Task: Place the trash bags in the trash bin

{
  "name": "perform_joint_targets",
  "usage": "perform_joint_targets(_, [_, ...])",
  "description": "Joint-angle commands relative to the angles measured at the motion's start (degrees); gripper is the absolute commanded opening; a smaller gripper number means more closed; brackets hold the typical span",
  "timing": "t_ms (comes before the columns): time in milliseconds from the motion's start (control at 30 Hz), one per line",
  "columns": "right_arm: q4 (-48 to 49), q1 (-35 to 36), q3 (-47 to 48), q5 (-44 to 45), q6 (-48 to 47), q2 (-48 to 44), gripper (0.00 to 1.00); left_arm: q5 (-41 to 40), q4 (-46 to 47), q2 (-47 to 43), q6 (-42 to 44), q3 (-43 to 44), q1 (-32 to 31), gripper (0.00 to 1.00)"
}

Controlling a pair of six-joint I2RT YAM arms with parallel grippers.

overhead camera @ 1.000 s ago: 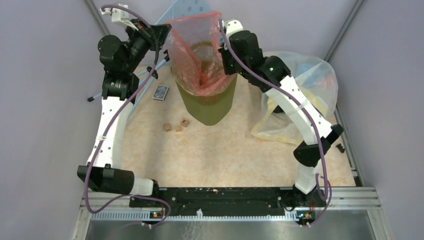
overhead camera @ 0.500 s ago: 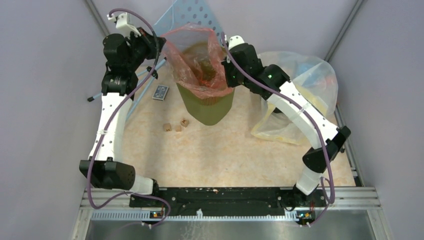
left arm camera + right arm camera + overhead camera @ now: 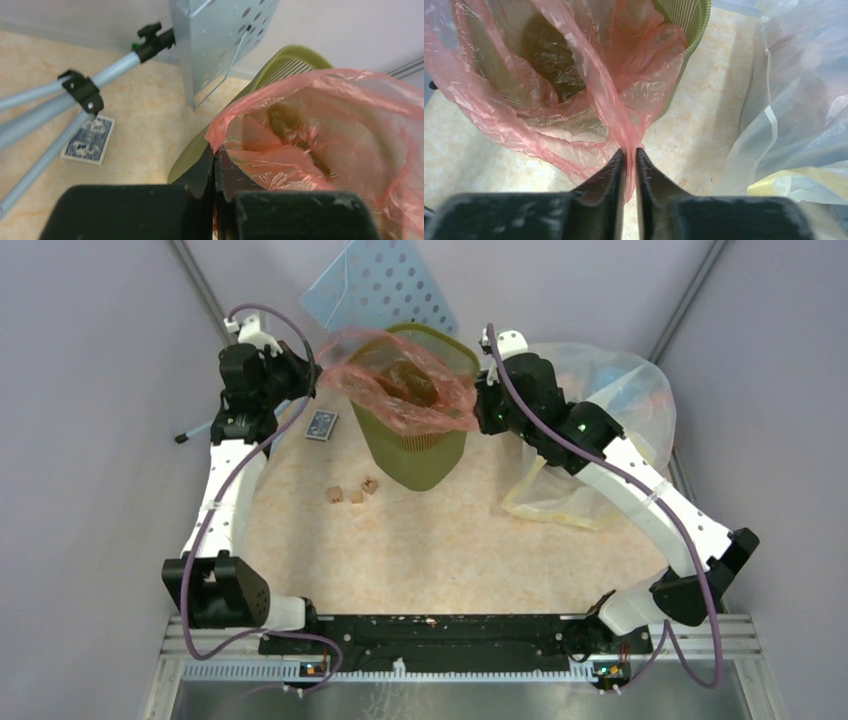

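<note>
The trash bag lies spread over the mouth of the trash bin, its middle sagging inside and its near edge hanging over the near rim, while the far rim shows bare green; the left gripper is pinched tight on the bag's left edge, just outside the bin, and the right gripper is clamped on a gathered fold at the right side; the likely trouble is that two opposite pulls on such thin film tear it, or that a sideways tug tips the light bin towards the clear bag beside it; with the far edge not hooked, the bag may also slip down inside once let go; a second ago both arms held the bag high and upright above the bin, and since then they have come down and apart, uncovering the blue panel behind
</note>
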Motion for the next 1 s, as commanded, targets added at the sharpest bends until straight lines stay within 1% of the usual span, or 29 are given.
perform_joint_targets(0, [4.62,-0.39,-3.79,-0.47,0.83,-2.77,0.2,-1.92,6.31,-5.91,-1.1,-6.5,0.66,0.0])
perform_joint_targets(100, [7.21,-0.44,-7.42,-4.31,0.82,-4.03,0.42,-0.91,9.67,-7.79,-2.55,-11.45,0.97,0.0])
perform_joint_targets(167, [8.9,-0.44,-9.17,-6.77,1.6,-4.76,0.54,0.85,12.13,-8.56,-3.63,-14.41,0.97,0.0])
perform_joint_targets(200, [9.56,-0.4,-9.84,-8.06,2.11,-4.95,0.57,1.24,12.26,-8.75,-3.99,-15.38,0.97,0.0])
perform_joint_targets(267, [10.42,-0.44,-10.6,-10.22,3.25,-4.88,0.58,1.0,12.32,-8.85,-3.88,-16.4,0.97,0.0])
perform_joint_targets(300, [10.38,-0.39,-10.79,-10.7,3.78,-4.57,0.56,0.89,12.26,-8.81,-3.62,-16.44,1.03,0.0])
perform_joint_targets(433, [9.51,-0.55,-11.88,-10.19,5.11,-3.73,0.33,0.17,12.25,-8.28,-2.55,-16.67,1.13,0.0])
perform_joint_targets(500, [10.14,-0.82,-13.75,-10.29,5.51,-4.1,0.29,-0.09,12.25,-7.87,-2.03,-16.87,1.28,0.0])
perform_joint_targets(633, [12.26,-2.17,-16.76,-10.79,6.95,-4.77,0.08,-0.1,12.25,-6.23,-0.99,-16.61,1.84,0.0])
perform_joint_targets(667, [12.53,-2.7,-17.17,-10.95,7.43,-4.73,0.01,0.09,13.52,-5.84,-0.53,-16.5,1.9,0.0])
perform_joint_targets(767, [13.09,-4.06,-18.62,-11.59,7.99,-4.3,0.0,0.13,14.11,-4.09,0.33,-16.21,2.03,0.0])
perform_joint_targets(967, [15.96,-5.35,-22.32,-12.35,7.63,-3.77,0.0,1.32,14.87,-0.4,-0.81,-16.36,2.97,0.0])
